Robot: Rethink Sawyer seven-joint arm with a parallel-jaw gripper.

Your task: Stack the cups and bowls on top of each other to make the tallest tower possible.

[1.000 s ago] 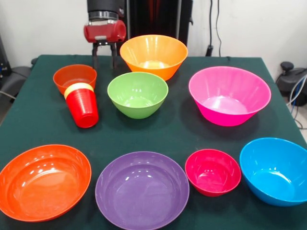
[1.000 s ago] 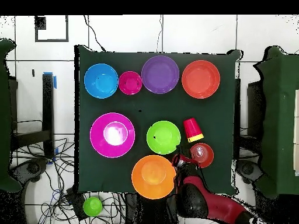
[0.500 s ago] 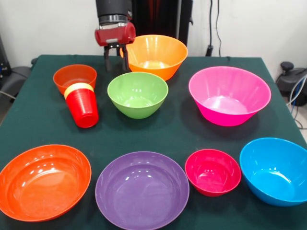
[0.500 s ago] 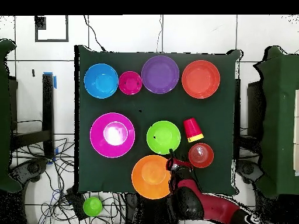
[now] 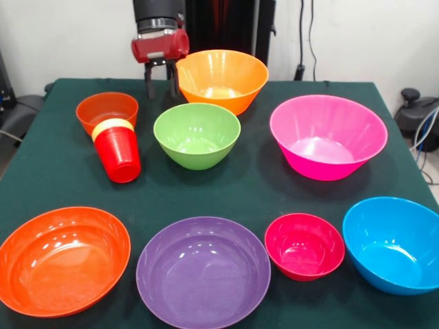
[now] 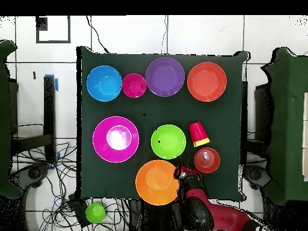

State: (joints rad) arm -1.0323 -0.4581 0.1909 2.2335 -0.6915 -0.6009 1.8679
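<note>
Eight bowls sit upright on the green table [image 5: 274, 175], all apart from one another and none nested. Near row in the front view: orange-red bowl [image 5: 62, 259], purple bowl [image 5: 203, 271], small crimson-pink bowl [image 5: 304, 245], blue bowl [image 5: 394, 243], each empty. Middle: green bowl [image 5: 197, 134] and large magenta-pink bowl [image 5: 327, 136], both empty. Far side: light orange bowl [image 5: 219, 79] and small orange bowl [image 5: 106, 112], nothing visible inside either. The red cup [image 5: 119, 155] lies tipped on its side just in front of the small orange bowl, base toward the near edge, with the rim of the yellow cup [image 5: 112, 126] showing as a band at its mouth, so the yellow sits nested inside the red. No tower stands yet. The gripper [image 5: 161, 83] hangs above the far edge of the table, between the small orange bowl and the light orange bowl, close against the latter's rim. Its two dark fingers [image 5: 149, 86] point down with a wide gap between them and nothing held. The nested cups lie well forward of it, beyond the small orange bowl. A small green bowl [image 6: 95, 212] sits off the table on the floor in the overhead view.
</note>
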